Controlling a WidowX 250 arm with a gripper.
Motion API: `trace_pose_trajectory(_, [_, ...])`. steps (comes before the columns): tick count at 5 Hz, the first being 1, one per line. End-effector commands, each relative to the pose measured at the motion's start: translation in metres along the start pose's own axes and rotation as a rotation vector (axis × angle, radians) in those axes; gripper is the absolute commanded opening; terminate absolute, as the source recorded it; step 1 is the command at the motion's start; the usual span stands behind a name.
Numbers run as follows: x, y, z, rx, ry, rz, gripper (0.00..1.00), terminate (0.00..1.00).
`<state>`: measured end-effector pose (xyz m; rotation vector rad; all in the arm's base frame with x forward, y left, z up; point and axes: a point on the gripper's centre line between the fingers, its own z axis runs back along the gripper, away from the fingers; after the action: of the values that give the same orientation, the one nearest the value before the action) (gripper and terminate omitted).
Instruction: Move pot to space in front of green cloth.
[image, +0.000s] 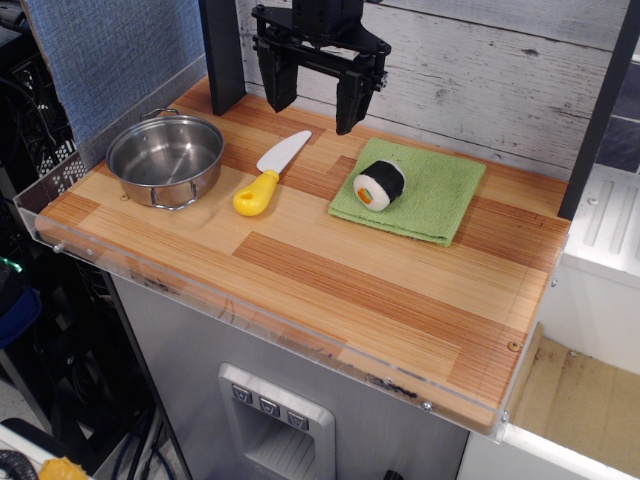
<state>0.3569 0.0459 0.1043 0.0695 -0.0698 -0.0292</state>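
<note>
The pot, shallow, round and shiny steel with two wire loop handles, sits at the table's left end. The green cloth lies flat at the right of the middle, with a black-and-white sushi roll toy on its left part. My gripper hangs open and empty above the back of the table, between the pot and the cloth, its two black fingers pointing down.
A toy knife with a yellow handle and white blade lies between pot and cloth. The wooden table has a clear plastic rim along its front and left edges. A dark post stands behind the pot.
</note>
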Motion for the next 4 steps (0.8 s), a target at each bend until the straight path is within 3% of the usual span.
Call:
trace_pose_trajectory(1, [0.000,0.000,0.000,0.000,0.000,0.000,1.00,0.00])
trace_pose_trajectory(3, [-0.010,0.066,-0.009,0.070,-0.007,0.041,1.00,0.00])
trace_pose_trajectory(4, [-0.013,0.083,-0.006,0.087,-0.001,0.026,1.00,0.00])
